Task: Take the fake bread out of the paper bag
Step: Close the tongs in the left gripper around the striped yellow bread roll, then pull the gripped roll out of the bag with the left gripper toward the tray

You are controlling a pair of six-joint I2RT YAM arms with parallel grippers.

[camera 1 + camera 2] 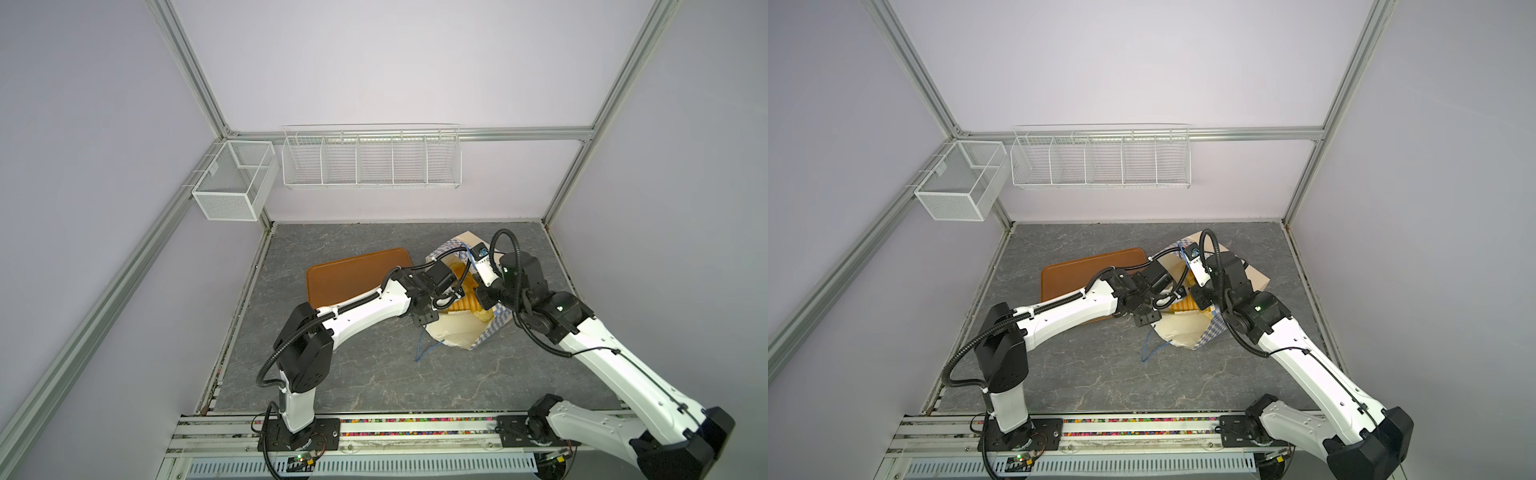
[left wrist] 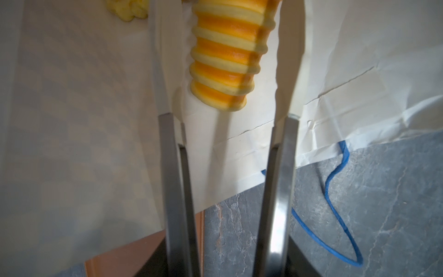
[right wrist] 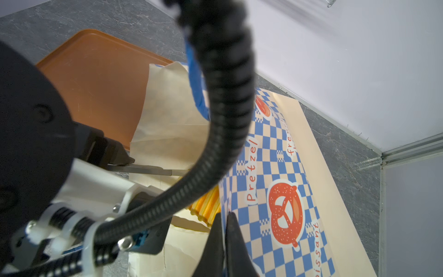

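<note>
Our left gripper (image 2: 227,14) is inside the paper bag (image 1: 457,334), jaws parted and straddling a ridged loaf (image 2: 223,79) of the fake bread, holding nothing yet. Another yellow piece (image 2: 129,9) lies outside one jaw. Our right gripper (image 3: 224,230) is clamped tight on the bag's rim. That loaf looks light and squashy, we reckon: pinch gently across its ridged flanks, mid-length.

Pale lilac walls (image 1: 395,62) meet at aluminium frame posts (image 1: 194,70). Below lies a grey marbled surface (image 1: 374,374). A white wire rack (image 1: 371,166) and a mesh basket (image 1: 224,203) hang at the back. The light seems soft and even.
</note>
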